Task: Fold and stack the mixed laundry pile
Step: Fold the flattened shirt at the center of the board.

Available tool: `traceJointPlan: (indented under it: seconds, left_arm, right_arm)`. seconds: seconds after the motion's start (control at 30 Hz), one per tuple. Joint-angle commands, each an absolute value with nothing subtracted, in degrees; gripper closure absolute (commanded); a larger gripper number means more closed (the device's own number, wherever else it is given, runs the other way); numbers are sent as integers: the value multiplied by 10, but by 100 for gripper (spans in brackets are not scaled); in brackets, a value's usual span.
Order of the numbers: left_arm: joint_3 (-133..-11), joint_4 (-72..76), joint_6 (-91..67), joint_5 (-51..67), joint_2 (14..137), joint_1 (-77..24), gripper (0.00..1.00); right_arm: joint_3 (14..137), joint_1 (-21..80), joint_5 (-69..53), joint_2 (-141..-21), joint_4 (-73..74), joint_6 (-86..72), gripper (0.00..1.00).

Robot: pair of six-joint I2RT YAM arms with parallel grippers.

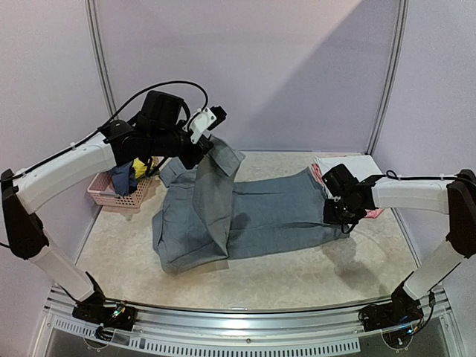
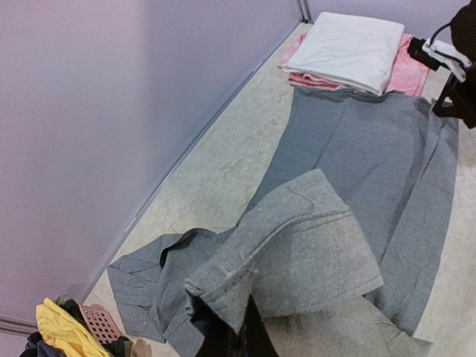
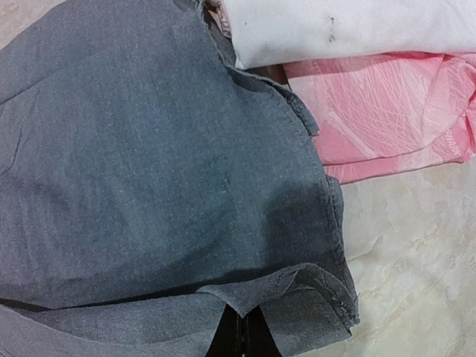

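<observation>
A grey shirt lies spread across the middle of the table. My left gripper [image 1: 207,145] is shut on one end of it and holds that part lifted above the table, the cloth hanging down in a fold [image 2: 297,245]. At the right, my right gripper [image 1: 341,217] is shut on the shirt's hem corner [image 3: 297,286], low over the table. Behind it lies a folded white piece [image 2: 349,48] on a folded pink piece [image 3: 387,111]. A bright yellow garment [image 1: 140,167] and a navy blue top [image 1: 123,177] sit in the basket.
The pink lattice basket [image 1: 111,195] stands at the back left against the wall. Pale walls with metal posts [image 1: 100,59] close the table's back and sides. The folded stack [image 1: 349,165] fills the back right corner.
</observation>
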State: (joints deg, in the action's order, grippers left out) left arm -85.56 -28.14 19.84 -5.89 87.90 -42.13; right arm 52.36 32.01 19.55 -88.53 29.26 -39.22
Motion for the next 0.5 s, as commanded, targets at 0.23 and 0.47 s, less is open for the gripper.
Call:
traceJointPlan:
  seconds: [0.23, 0.47]
  left_arm:
    - [-815, -167, 232, -4, 941, -366, 100]
    - [-860, -135, 165, -181, 1041, -333, 47]
  right_arm:
    - [568, 285, 157, -964, 253, -368, 64]
    - [609, 279, 140, -938, 278, -348, 46]
